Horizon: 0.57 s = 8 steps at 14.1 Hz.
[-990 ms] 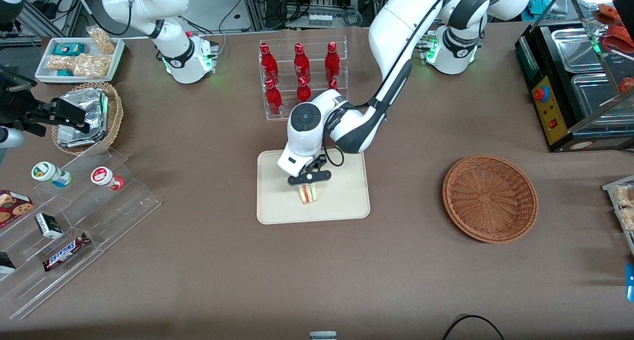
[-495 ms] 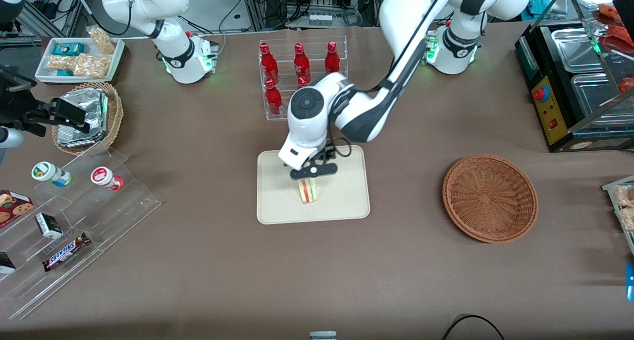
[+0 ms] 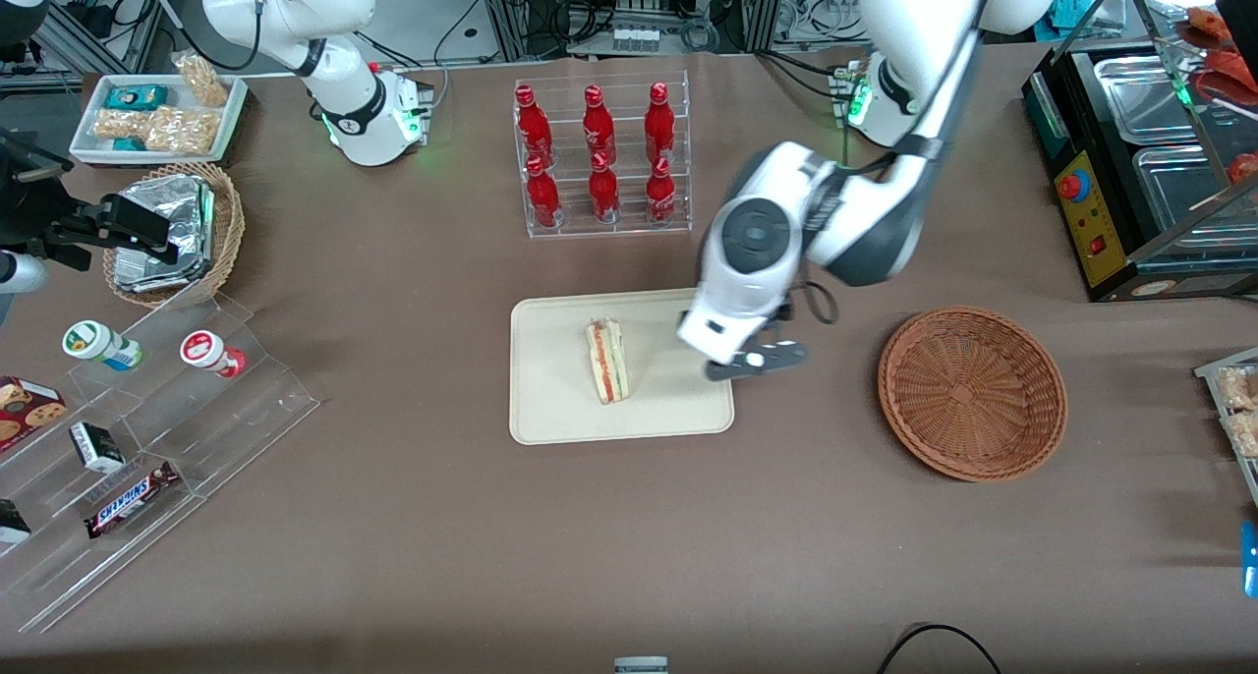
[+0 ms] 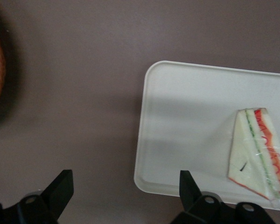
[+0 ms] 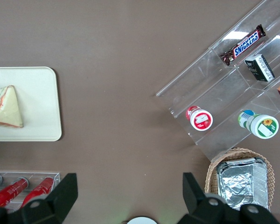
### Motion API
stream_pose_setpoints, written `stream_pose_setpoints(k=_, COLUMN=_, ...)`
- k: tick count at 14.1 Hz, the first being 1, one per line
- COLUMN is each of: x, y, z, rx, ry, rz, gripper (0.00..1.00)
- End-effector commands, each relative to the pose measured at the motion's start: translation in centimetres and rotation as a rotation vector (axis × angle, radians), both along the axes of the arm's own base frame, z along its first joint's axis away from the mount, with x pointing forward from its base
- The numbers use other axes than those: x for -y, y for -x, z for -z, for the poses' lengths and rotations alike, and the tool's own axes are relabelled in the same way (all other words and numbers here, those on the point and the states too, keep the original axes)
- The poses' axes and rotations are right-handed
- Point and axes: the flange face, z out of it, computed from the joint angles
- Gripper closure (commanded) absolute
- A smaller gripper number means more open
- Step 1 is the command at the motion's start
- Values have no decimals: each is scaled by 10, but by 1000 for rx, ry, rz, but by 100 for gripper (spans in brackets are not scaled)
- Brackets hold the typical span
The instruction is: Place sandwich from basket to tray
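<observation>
The pincer has released the sandwich, lifted clear and shifted toward the basket; its fingers stand apart, holding nothing. The sandwich lies on the tray, with the pincer now above the tray's edge nearest the basket.

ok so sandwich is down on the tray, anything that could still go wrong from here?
The sandwich stands on its edge on the tray, so it might tip over. The gripper, fingers open, hangs over the tray's rim nearest the basket; a low move could clip the rim and shift the tray.
</observation>
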Motion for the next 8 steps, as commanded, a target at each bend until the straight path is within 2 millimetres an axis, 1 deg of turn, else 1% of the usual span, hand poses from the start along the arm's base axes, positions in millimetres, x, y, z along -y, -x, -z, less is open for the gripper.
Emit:
stream_pose_setpoints(k=1, x=-60, y=8, z=-20, rx=-23, ry=9, rz=64, gripper=0)
stream_pose_setpoints(k=3, x=-106, y=2, z=-42, rx=-48, ry=16, rz=95, gripper=0)
stream_pose_setpoints(k=6, x=-162, y=1, z=-82, rx=-73, ry=31, rz=134, gripper=0)
stream_pose_setpoints(k=7, x=-177, y=4, z=-96, rx=-82, ry=37, rz=159, gripper=0)
stream_pose_setpoints(k=8, x=-192, y=5, z=-107, rx=-82, ry=42, rz=175, gripper=0)
